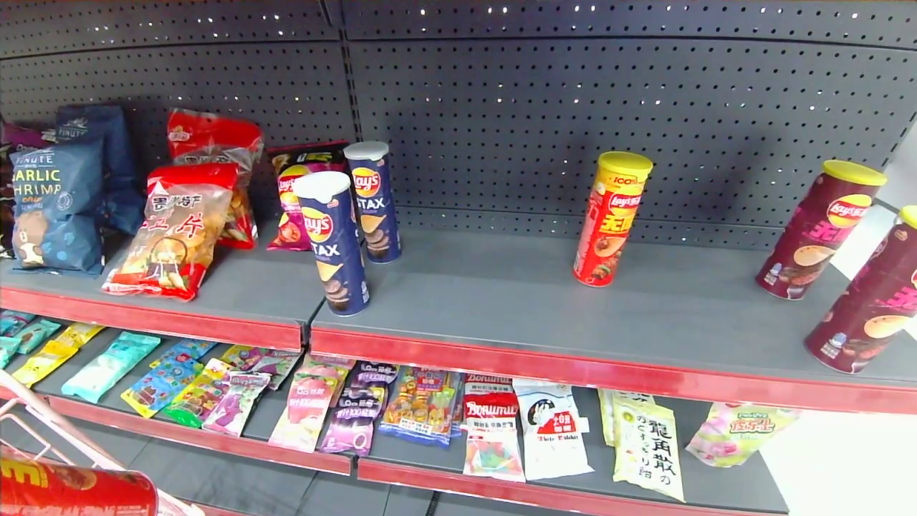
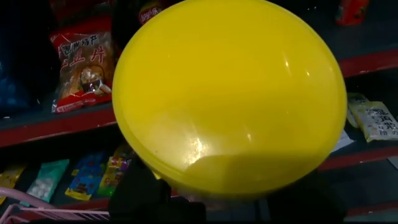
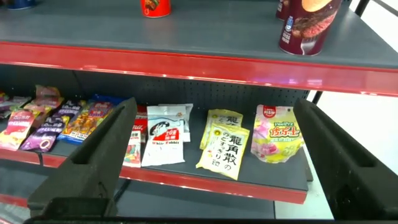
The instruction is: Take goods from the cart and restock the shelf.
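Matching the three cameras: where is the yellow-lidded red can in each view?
Head view: red can upright on the upper shelf, right of the blue cans.
Left wrist view: red can on that shelf, beyond the yellow lid.
Right wrist view: red can's base above the white packet.
Shared landmark: the shelf's red edge.

The right end effector [image 3: 214,102] is held in front of the shelf [image 3: 186,62], just below its red-edged upper board and pointing in at the lower tier. Its two dark fingers [image 3: 93,162] are spread wide, with nothing between them. The left end effector [image 2: 230,199] is in front of the shelf's left part, facing it. Its dark fingers [image 2: 149,199] sit closed on either side of a yellow-lidded can [image 2: 230,93], lid toward the wrist.
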Available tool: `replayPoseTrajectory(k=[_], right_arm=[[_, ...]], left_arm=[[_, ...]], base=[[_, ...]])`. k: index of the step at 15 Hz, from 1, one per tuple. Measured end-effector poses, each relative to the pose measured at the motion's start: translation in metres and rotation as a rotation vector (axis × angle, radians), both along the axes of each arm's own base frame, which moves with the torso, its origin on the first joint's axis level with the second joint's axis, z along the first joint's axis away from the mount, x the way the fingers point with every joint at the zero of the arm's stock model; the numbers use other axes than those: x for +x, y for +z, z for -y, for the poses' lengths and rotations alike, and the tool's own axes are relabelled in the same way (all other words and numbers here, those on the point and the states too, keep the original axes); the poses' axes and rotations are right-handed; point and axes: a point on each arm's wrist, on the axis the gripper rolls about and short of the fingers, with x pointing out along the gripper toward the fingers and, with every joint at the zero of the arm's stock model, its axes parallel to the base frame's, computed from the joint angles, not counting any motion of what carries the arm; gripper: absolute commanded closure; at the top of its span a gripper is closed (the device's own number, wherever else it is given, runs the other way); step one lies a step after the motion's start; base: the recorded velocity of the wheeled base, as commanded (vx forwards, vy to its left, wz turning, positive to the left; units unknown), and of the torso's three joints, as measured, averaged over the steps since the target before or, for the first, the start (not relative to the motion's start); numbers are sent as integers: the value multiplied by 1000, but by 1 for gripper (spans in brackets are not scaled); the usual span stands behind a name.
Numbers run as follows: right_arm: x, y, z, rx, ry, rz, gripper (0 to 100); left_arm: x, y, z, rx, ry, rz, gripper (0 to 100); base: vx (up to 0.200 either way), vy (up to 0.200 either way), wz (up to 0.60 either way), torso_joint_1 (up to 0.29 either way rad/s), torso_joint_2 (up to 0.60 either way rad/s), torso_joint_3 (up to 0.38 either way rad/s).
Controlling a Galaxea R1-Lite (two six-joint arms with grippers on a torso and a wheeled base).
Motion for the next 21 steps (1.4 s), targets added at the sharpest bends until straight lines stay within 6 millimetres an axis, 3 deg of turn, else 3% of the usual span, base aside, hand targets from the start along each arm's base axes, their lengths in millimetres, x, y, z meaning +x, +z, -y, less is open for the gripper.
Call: replayPoseTrajectory(k=[4, 6, 8, 10, 12, 17, 21], right_arm=[[-2, 10, 0, -2, 20, 32, 0], [-7, 42, -1, 5, 64, 87, 0], [3, 80, -2, -32, 162, 60, 0], [37, 114, -5, -64, 243, 17, 0], [90, 134, -12, -85, 313, -15, 0], [226, 142, -60, -62, 449, -103, 0], [293, 131, -93, -53, 447, -95, 0]], left_arm=[[-1, -1, 0, 1, -1, 6, 100], [-2, 2, 0, 1, -4, 13, 100], [-1, 6, 0, 2, -5, 18, 100], [0, 9, 0, 5, 6, 17, 100], [2, 9, 0, 5, 10, 11, 100], [3, 11, 0, 4, 11, 9, 100], [3, 12, 0, 3, 20, 9, 100]], base=[[0, 0, 0, 0, 0, 0], [0, 0, 0, 0, 0, 0], [0, 0, 0, 0, 0, 0], [0, 0, 0, 0, 0, 0], [0, 0, 0, 0, 0, 0], [0, 0, 0, 0, 0, 0], [0, 0, 0, 0, 0, 0]])
